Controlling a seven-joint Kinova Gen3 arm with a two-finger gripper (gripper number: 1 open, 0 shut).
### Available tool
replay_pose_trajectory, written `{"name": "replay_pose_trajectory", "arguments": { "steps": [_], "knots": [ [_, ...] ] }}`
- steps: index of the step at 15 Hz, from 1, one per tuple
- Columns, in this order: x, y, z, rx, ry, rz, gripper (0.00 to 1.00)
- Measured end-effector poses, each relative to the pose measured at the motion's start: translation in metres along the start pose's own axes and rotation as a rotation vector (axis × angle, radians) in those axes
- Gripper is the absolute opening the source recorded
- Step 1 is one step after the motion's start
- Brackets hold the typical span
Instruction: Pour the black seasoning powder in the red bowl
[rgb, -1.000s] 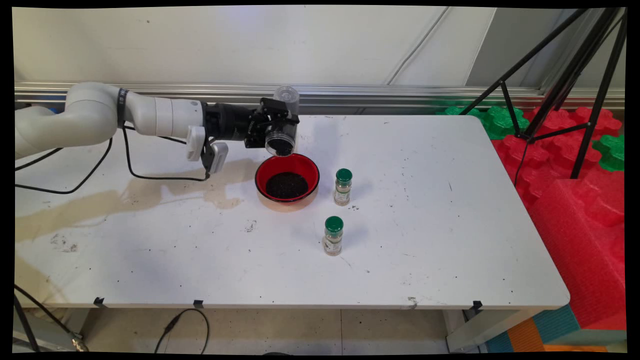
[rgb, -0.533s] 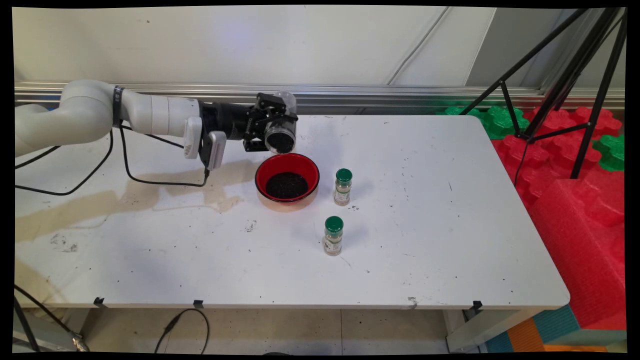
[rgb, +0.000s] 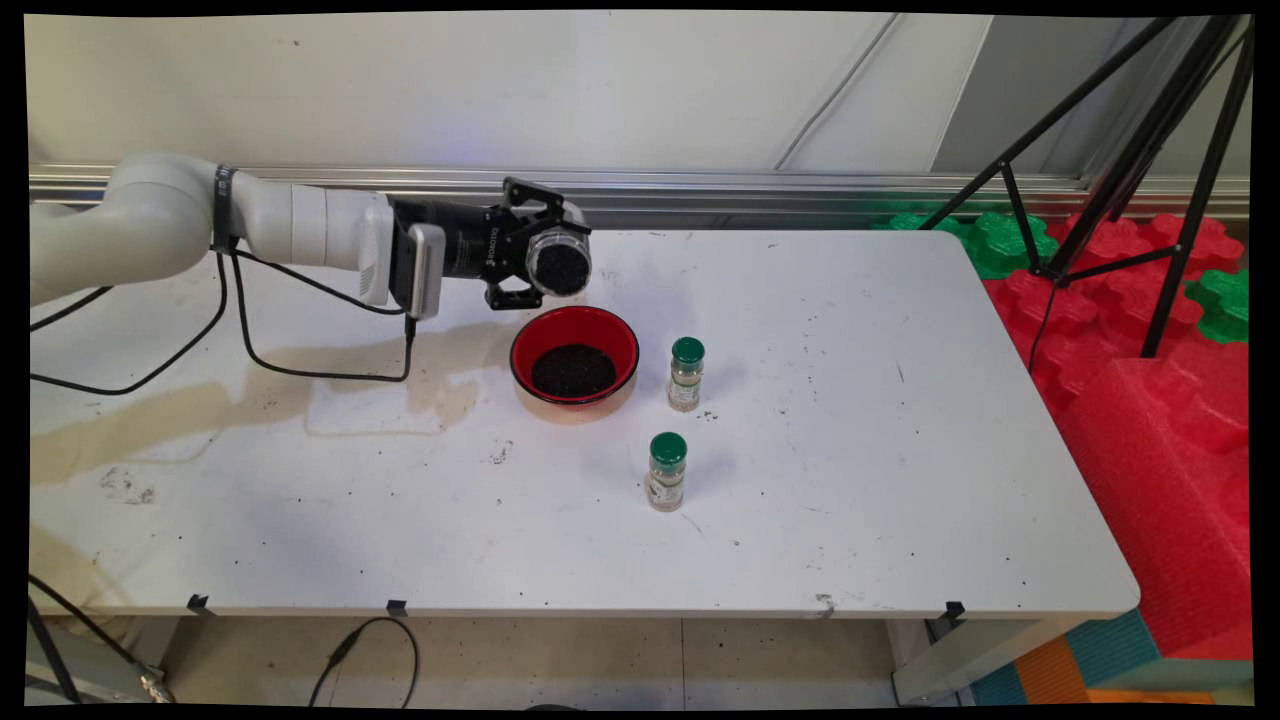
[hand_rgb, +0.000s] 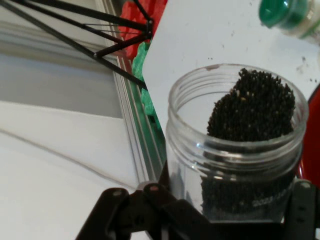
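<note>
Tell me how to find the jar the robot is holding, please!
Start at the red bowl in the middle of the white table. Just above its far-left rim hangs the black gripper, shut on a clear jar tipped on its side. Unlike the two green-capped bottles standing nearby, it has no lid and holds tiny black seeds.

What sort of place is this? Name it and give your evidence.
Probably a robotics lab or test space: a white arm's gripper holds a clear jar of dark grains over a stained white table, with a black tripod and red foam blocks alongside.
</note>
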Motion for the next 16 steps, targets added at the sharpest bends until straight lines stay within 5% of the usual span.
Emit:
{"name": "replay_pose_trajectory", "arguments": {
  "steps": [16],
  "knots": [
    [0.001,-0.017,-0.016,0.051,0.026,-0.698,0.0]
  ]
}}
